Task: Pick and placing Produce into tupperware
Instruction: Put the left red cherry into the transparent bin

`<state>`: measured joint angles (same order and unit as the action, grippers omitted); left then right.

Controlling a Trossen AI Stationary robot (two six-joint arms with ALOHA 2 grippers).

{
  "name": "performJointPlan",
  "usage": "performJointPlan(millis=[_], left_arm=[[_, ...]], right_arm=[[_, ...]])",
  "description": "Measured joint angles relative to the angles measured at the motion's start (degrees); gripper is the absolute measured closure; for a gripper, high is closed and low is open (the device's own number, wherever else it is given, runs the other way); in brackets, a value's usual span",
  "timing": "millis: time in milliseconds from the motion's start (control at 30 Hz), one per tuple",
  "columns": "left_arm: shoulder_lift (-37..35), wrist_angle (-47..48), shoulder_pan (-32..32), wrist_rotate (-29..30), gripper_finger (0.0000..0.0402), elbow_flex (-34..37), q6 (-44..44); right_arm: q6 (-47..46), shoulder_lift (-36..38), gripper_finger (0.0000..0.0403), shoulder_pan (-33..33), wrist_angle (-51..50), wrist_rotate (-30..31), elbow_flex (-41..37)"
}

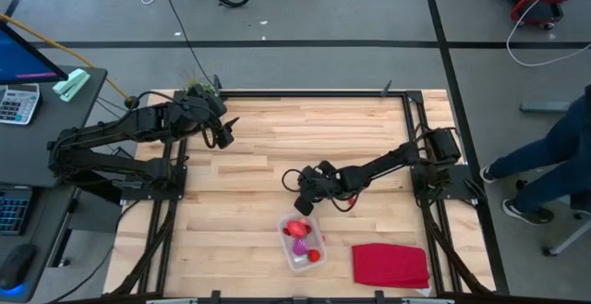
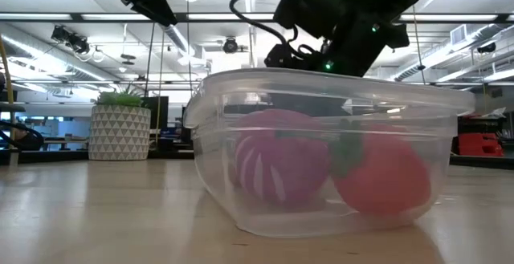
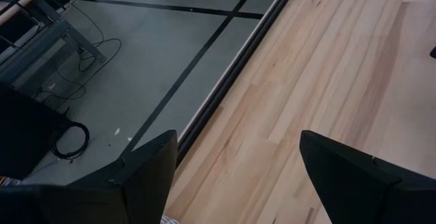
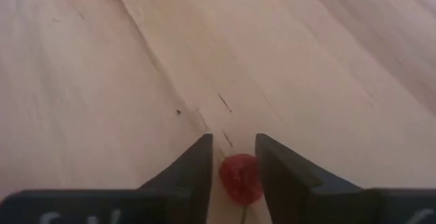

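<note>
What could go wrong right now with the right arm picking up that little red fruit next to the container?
The small red fruit sits between the right gripper's narrow fingers; being round, it may squirt out as they close. The tupperware is close by and already holds fruit, so a low carry might bump its rim.

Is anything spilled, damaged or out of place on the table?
Nothing stands out. The tupperware sits upright with fruit pieces inside, the red cloth lies flat beside it, and the right tool brackets a small red piece.
</note>
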<state>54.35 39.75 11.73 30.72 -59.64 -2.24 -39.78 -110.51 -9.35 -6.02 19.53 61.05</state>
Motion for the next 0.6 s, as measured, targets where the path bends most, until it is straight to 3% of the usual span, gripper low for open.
performJointPlan(millis=[200, 300, 433, 600], left_arm=[[0.0, 0.0, 0.0, 0.0, 0.0086, 0.0, 0.0], [0.0, 0.0, 0.0, 0.0, 0.0086, 0.0, 0.0], [0.0, 0.0, 0.0, 0.0, 0.0086, 0.0, 0.0], [0.0, 0.0, 0.0, 0.0, 0.0086, 0.0, 0.0]], right_arm=[[-0.9, 0.0, 0.0343, 0.3, -0.1, 0.0, 0.0], [-0.8, 0.0, 0.0352, 0.3, -0.9, -1.2, 0.0], [-0.6, 0.0, 0.0331, 0.3, -1.7, -2.6, 0.0], [1.8, 0.2, 0.0276, 0.3, -2.0, -2.6, 0.2]])
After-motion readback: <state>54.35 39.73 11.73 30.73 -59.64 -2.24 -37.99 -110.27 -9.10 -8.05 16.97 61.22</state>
